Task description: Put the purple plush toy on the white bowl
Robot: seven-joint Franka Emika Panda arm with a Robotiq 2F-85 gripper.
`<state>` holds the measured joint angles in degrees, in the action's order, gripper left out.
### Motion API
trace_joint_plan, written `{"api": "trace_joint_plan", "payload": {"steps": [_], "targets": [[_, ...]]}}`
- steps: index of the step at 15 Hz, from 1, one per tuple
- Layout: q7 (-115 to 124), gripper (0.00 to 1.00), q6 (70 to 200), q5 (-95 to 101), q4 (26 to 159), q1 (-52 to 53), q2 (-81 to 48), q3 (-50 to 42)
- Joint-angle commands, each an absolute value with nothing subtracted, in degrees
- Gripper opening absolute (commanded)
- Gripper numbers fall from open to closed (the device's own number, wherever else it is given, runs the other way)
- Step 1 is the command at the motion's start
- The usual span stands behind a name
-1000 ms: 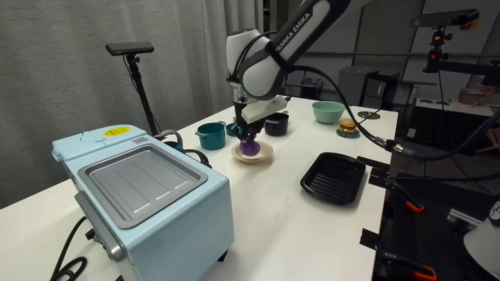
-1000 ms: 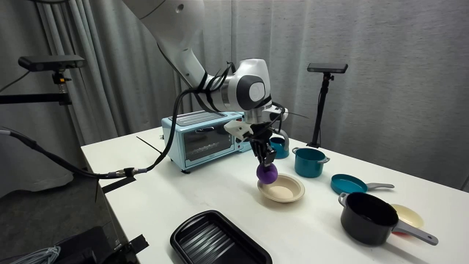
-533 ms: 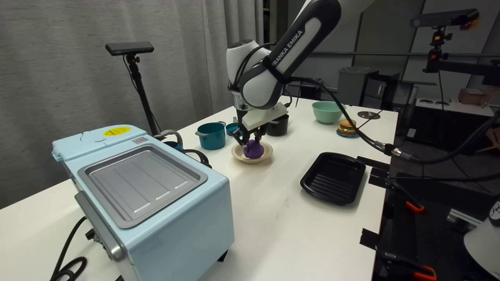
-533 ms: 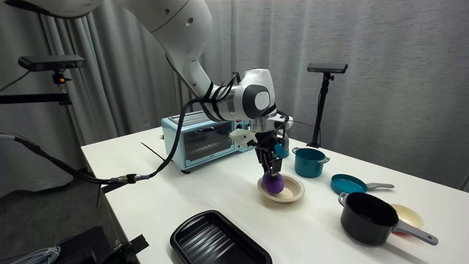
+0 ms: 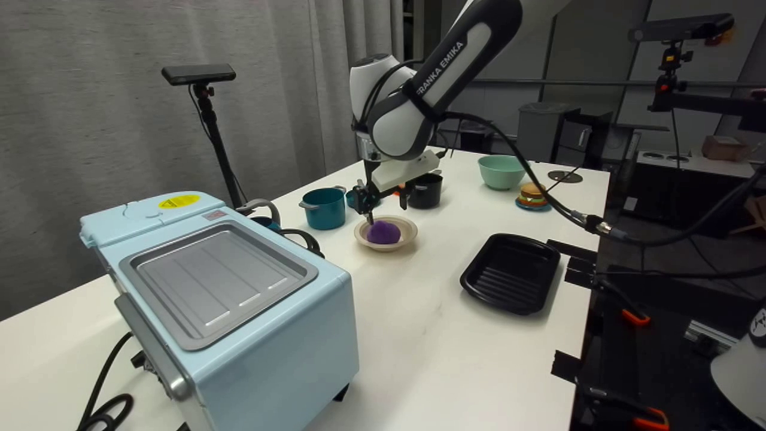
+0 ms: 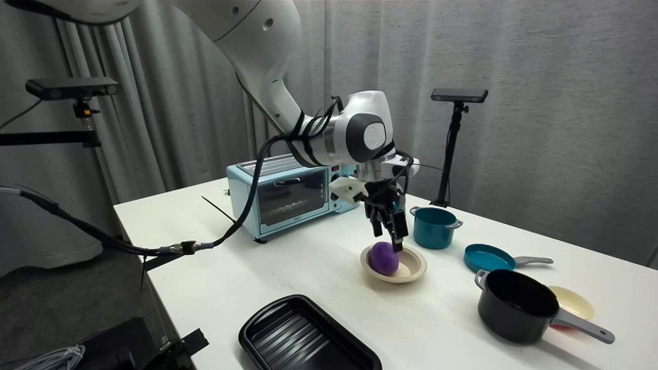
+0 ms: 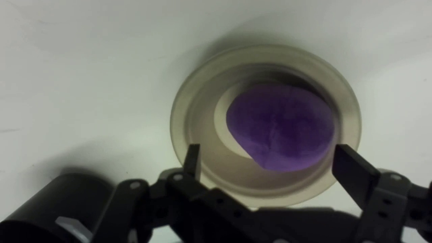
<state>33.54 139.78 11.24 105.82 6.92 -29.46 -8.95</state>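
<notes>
- Find the purple plush toy down inside the white bowl, off-centre and near its wall, with the bowl flat on the bench.
- Note the claw just above, spread wide, without a grip on anything; cannot rule out a brush against the toy.
- Expect, by its looks, a light, soft, squashable thing, hardly fragile or slippery; could roll if nudged.
- For any regrasp, take hold lightly across the rounded middle, keeping clear of the rim.
- Compared with a second ago, no longer dangling from the claw at the bowl's edge, but seated lower.
- Compared with half a second ago, barely moved, but with the claw opened and no longer hugging it.
</notes>
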Motion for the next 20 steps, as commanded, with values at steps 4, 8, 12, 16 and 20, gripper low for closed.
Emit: {"api": "trace_joint_plan", "payload": {"steps": [4, 8, 12, 16, 20], "targets": [[32.3, 1.00, 136.7, 10.4, 101.4, 5.2, -29.4, -10.6], [33.2, 1.00, 137.0, 10.6, 101.4, 4.7, -29.3, -10.9], [33.1, 1.00, 136.3, 10.6, 100.6, 4.2, -29.4, -11.0], [33.1, 1.00, 136.3, 10.6, 100.6, 4.2, -29.5, -11.0], [33.1, 1.00, 136.3, 10.6, 100.6, 4.2, -29.5, -11.0]]}}
